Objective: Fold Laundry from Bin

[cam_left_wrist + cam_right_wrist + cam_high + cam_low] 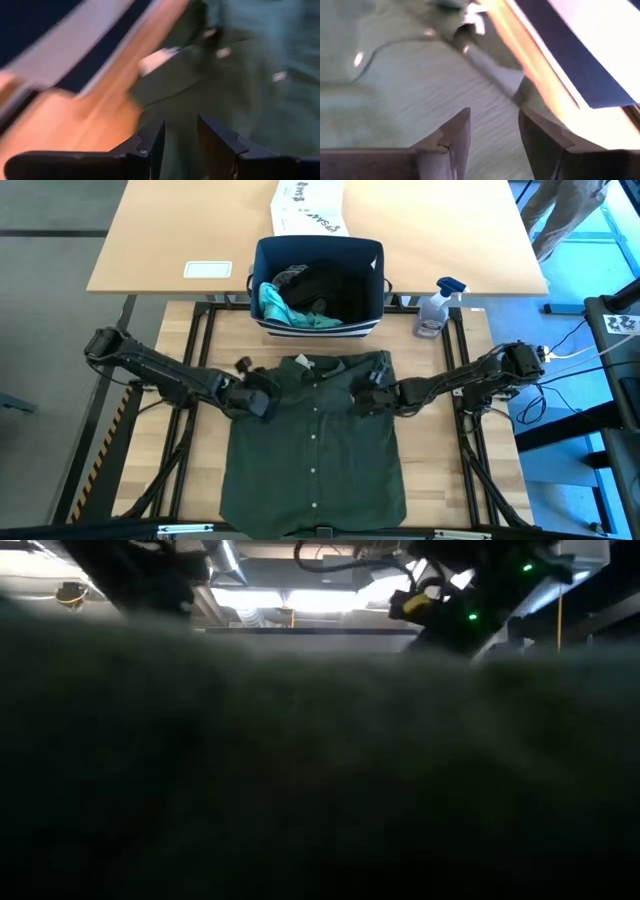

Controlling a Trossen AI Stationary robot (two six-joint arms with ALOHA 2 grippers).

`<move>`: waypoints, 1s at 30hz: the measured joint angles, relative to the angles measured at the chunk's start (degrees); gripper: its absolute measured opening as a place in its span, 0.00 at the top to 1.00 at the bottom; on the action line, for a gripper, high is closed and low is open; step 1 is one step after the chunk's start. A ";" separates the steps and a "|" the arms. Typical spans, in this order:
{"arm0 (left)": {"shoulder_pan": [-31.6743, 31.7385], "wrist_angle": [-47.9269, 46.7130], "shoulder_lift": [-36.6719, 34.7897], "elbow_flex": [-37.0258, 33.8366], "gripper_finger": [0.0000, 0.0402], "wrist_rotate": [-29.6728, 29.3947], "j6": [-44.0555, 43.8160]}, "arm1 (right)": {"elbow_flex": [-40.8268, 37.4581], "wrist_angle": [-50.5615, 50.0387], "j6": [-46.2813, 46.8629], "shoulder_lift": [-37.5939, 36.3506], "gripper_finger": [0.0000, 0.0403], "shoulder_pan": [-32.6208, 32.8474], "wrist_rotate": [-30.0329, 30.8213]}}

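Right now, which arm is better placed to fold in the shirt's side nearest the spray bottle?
The right arm. The right gripper hovers open over the green shirt on the spray bottle's side; the left gripper, also open, is on the other side of the placket.

Olive-green shirt (315,445) spread flat, buttoned — bin (320,330) behind holds teal and black laundry (300,295).

Shirt (315,445) flat on table, before bin (318,255)

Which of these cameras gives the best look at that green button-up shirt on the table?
The high view: it shows the whole green shirt spread flat, collar toward the striped bin. The low view is almost filled by blurred dark cloth. Each wrist view catches only a patch of shirt beyond that arm's claw.
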 joint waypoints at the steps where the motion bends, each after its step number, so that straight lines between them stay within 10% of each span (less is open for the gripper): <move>1: 1.00 3.33 0.41 -1.55 0.73 1.69 1.50 | -0.71 1.41 0.07 0.00 0.59 -1.13 -0.16; 16: 18.80 14.98 6.89 -22.11 0.73 -0.86 0.08 | -16.64 11.02 12.20 0.49 0.59 -19.95 -11.83; 24: 20.90 10.98 6.08 -18.80 0.73 -13.86 2.13 | -16.98 7.63 11.64 0.02 0.59 -21.63 -2.80; 30: 17.47 9.62 6.11 -11.23 0.73 -8.19 8.63 | -13.22 4.52 10.99 -2.82 0.59 -20.70 -10.10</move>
